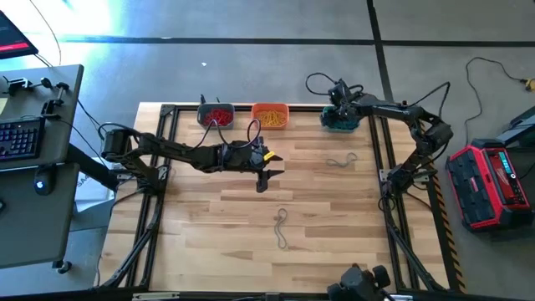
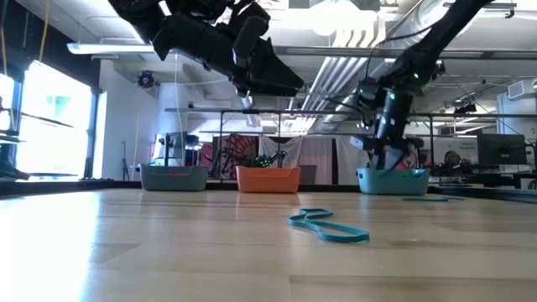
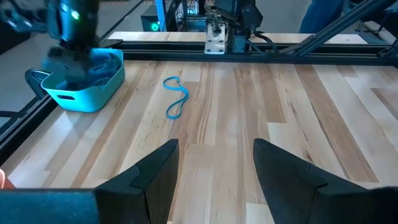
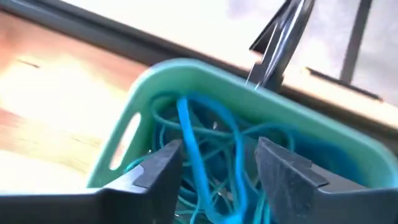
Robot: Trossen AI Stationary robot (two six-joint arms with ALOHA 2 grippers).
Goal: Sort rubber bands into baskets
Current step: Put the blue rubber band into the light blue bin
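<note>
Sorting looks nearly done: all three baskets hold bands, and two loose bands (image 1: 341,160) (image 1: 282,227) lie on the table (image 1: 209,234). Right gripper (image 4: 217,168) hangs spread and empty over the teal basket (image 4: 186,78); left gripper (image 3: 214,171), also wide, hovers mid-table.

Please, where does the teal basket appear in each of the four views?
High view: teal basket at the far edge, right of the orange basket.
Low view: right, on the far side.
Left wrist view: upper left.
Right wrist view: centre.
Shared landmark: the right gripper above it.

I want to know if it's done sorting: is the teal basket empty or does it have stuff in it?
Not empty. The teal basket holds a tangle of blue rubber bands; the right pincer hangs open right over them.
</note>
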